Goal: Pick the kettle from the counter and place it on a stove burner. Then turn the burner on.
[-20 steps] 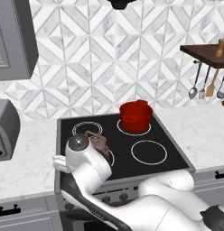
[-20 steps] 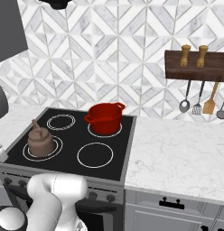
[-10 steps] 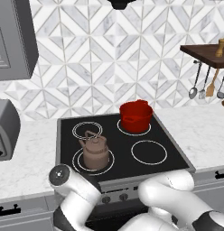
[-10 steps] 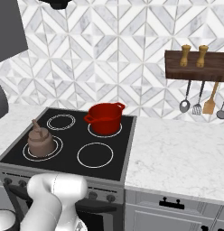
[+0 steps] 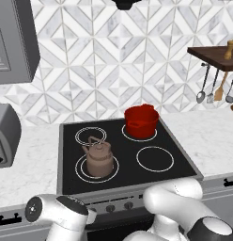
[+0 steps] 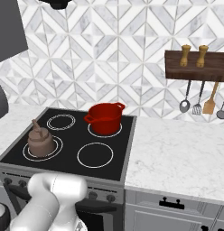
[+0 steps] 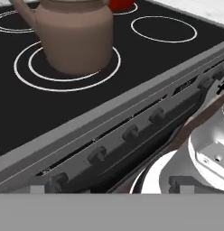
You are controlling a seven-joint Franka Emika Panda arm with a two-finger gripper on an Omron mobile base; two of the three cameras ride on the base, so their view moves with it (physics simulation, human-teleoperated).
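Observation:
The brown kettle (image 5: 98, 157) (image 6: 40, 142) stands upright on the largest stove burner (image 5: 79, 172) (image 6: 57, 152), the front-left double ring on the black glass cooktop. In the hand view the kettle (image 7: 75, 34) sits free on that burner (image 7: 23, 76), beyond the stove's front edge. My gripper (image 7: 109, 188) is low in front of the stove, open, with nothing between its tips and well apart from the kettle. A row of dark knobs (image 7: 129, 133) runs along the front panel just ahead of it. The white counter (image 5: 24, 169) (image 6: 177, 149) flanks the stove.
A red pot (image 5: 141, 120) (image 6: 105, 118) occupies the back-right burner. The front-right ring (image 5: 155, 158) is bare. A grey toaster (image 5: 3, 136) stands at the left. A wooden rack with hanging utensils (image 6: 199, 67) is on the right wall. My white arm (image 5: 66, 214) crosses below the stove front.
The arm has dropped from over the cooktop's front-left corner to below the stove's front edge. The kettle stays on the large burner, now fully uncovered.

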